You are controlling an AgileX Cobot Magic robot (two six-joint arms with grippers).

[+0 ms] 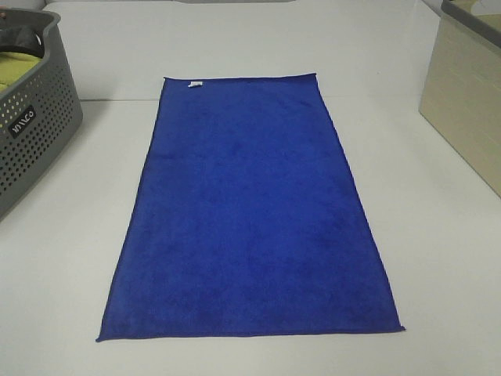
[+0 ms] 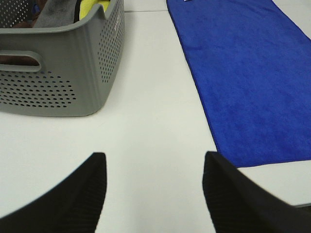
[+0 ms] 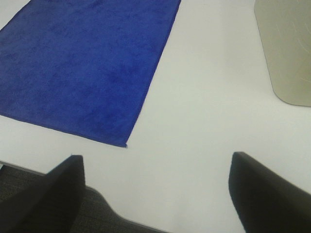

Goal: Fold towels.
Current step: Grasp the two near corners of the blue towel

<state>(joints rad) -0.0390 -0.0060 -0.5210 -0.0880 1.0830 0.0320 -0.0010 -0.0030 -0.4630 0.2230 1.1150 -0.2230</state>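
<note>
The deep royal-blue plush microfibre towel [image 1: 250,211] lies flat and unfolded, lengthwise down the middle of the white table [image 1: 438,258], between a grey perforated plastic basket [image 1: 31,133] and a beige bin [image 1: 470,102]. No fold is begun, so this looks like the approach step. The left gripper [image 2: 154,167] and right gripper [image 3: 158,165] hover with jaws parted and empty, each just outside a near corner. The next move likely calls for lowering onto those corners and pinching the hem.

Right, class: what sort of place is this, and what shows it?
Probably a laundry-folding test bench: a blue towel spread flat on a plain white table, a grey perforated basket of cloths beside it.
</note>
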